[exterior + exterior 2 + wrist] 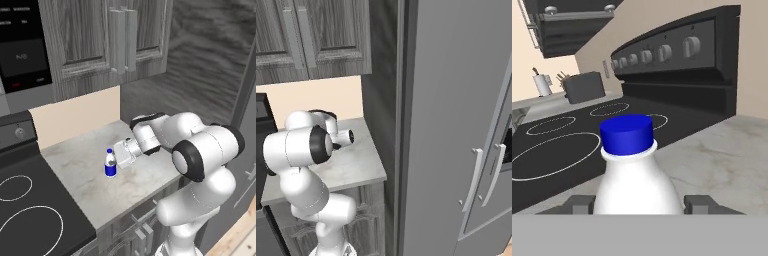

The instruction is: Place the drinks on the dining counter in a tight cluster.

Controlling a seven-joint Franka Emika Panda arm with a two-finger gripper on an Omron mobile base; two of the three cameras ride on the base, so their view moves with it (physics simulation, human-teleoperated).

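**Blue-capped bottle between my claw's fingers**

Left base view: the white-and-blue bottle [110,163] stands upright on the small marble counter [95,185] beside the black stove [30,210], cap up. Its blue band carries no writing I can read. My claw [119,156] reaches it from the right.

Right base view: my arm hides the bottle.

Hand view: the bottle [637,185] stands between my fingertips [704,203], which are apart, one either side.
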